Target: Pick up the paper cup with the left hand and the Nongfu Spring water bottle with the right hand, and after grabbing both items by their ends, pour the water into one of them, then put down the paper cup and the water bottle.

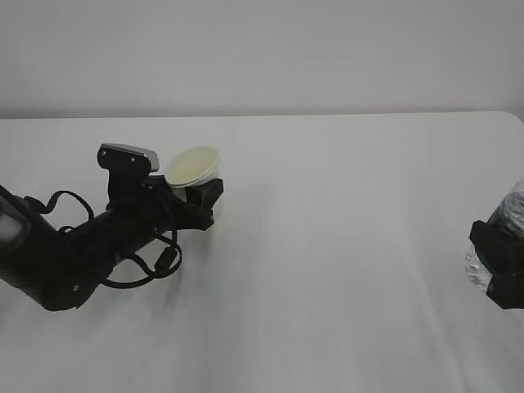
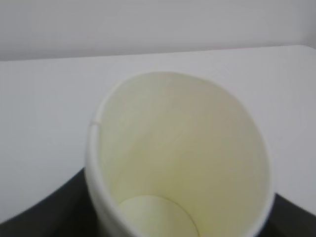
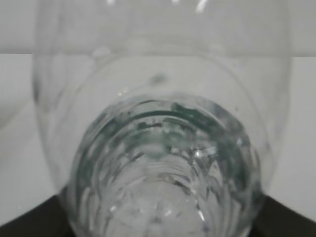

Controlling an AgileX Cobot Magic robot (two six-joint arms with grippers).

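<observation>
i have the left pincer point(image 1: 199, 199) around the lower part of the paper cup point(image 1: 196, 168), out on the left half of the table point(image 1: 344, 246), roughly midway between its near and far edges. in the exterior view the cup leans, mouth tipped up and toward me, dark jaw pieces on either side of its body. the left wrist view looks straight down into the cup point(image 2: 180, 158): cream inside, bare round bottom, no liquid that i can make out. whether the jaws are already pressing the wall or only flanking it, i cannot tell for sure; the lean suggests it is carried by them.

the right pincer point(image 1: 501, 266) sits at the right edge of the table, half cut off by the picture, and it is pinching the nongfu spring water bottle point(image 1: 499, 241). the right wrist view is filled by the bottle point(image 3: 163, 163), clear ribbed plastic with a green tinge from the label, dark jaw corners at both lower sides. i see glints inside but cannot make out the water level.

my reading: the pick-up step is about finished, pouring not begun. cup and bottle are well apart. next i would confirm the cup grip, raise both, bring them together over the middle of the table, level the cup and tilt the bottle neck over its rim slowly.
</observation>
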